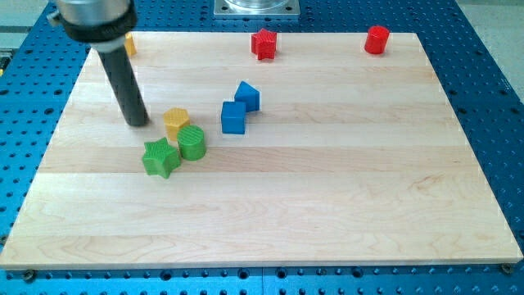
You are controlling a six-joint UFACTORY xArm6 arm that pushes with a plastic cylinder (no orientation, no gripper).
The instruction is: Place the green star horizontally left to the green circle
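Observation:
The green star (160, 157) lies on the wooden board, touching the green circle (192, 142), which sits just to its right and slightly higher in the view. My tip (137, 122) rests on the board up and to the left of the star, a short gap away, and left of a yellow block (175, 122) that sits just above the green circle.
Two blue blocks (233, 116) (247, 96) sit right of the yellow block. A red star (264, 43) and a red cylinder (377, 39) stand along the board's top edge. Another yellow block (129, 45) peeks out behind the rod at top left.

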